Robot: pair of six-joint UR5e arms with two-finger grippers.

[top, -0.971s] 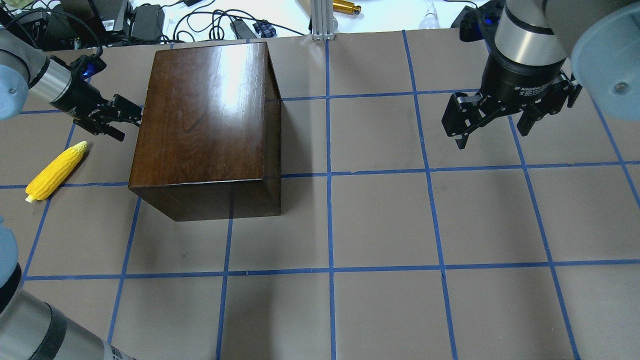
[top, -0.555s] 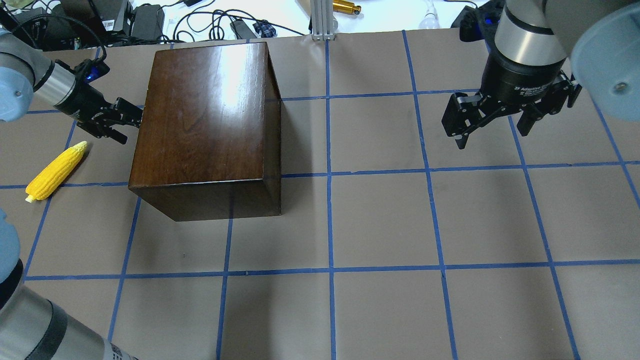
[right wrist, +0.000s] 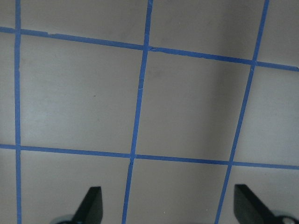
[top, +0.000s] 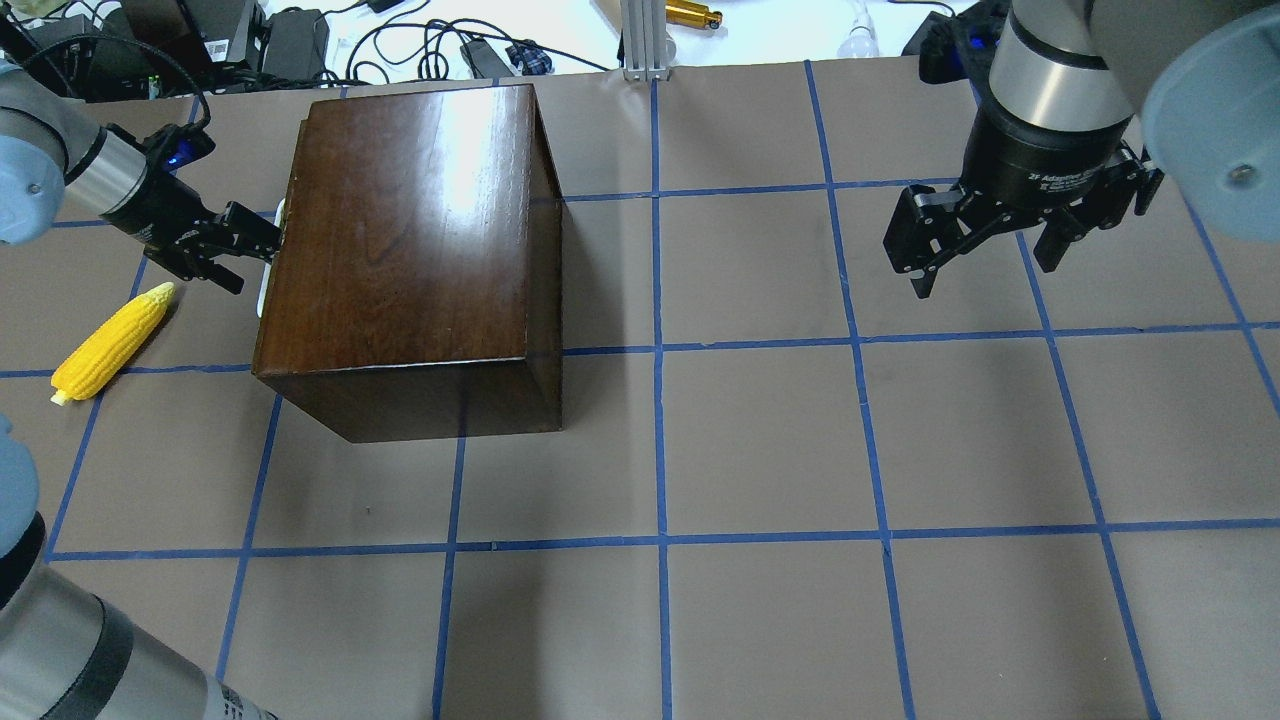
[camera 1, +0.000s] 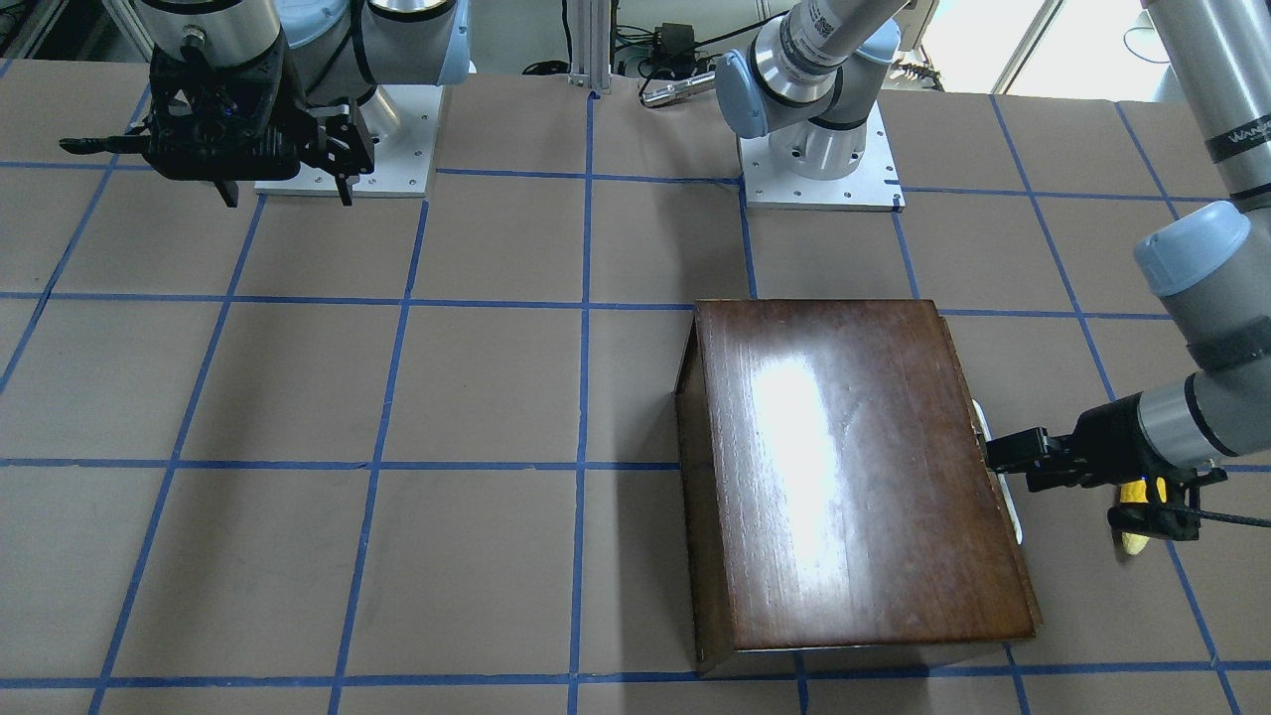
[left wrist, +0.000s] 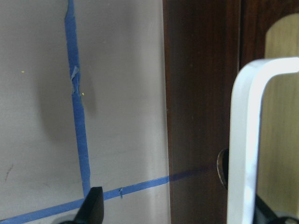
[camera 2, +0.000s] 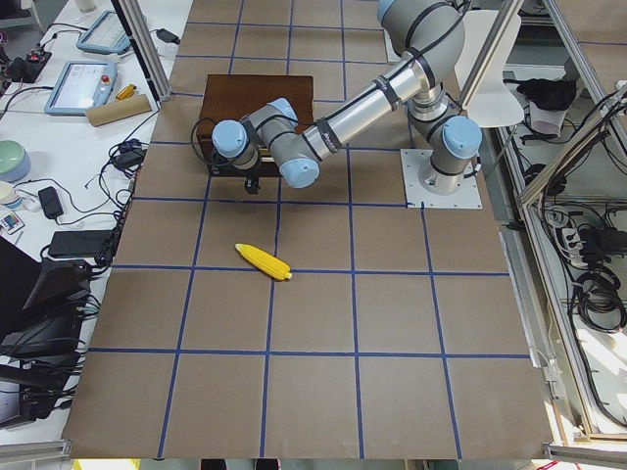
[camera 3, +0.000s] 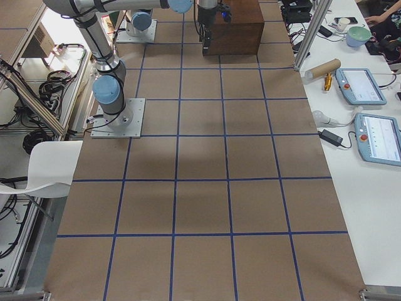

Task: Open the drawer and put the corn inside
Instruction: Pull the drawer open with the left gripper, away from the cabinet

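Observation:
The dark-brown wooden box [top: 420,230] stands at the table's left back, and it shows in the front view [camera 1: 844,477] too. Its drawer faces left. I see only the dark front [left wrist: 201,93] and the white pull handle [top: 268,262]. My left gripper [top: 255,255] is open at that handle. The handle [left wrist: 243,140] stands between the fingers, close to the right one. The yellow corn [top: 110,345] lies on the table left of the box and below my left gripper. My right gripper [top: 985,275] is open and empty above the far right of the table.
Cables, power bricks and a metal post [top: 640,40] lie beyond the table's back edge. Blue tape lines [top: 660,450] grid the brown table. In the front view my left wrist hides most of the corn [camera 1: 1132,543].
The white handle has come into view at the box's left edge, and that edge has shifted slightly left. My left gripper has shifted a little at the handle. The right arm has not moved.

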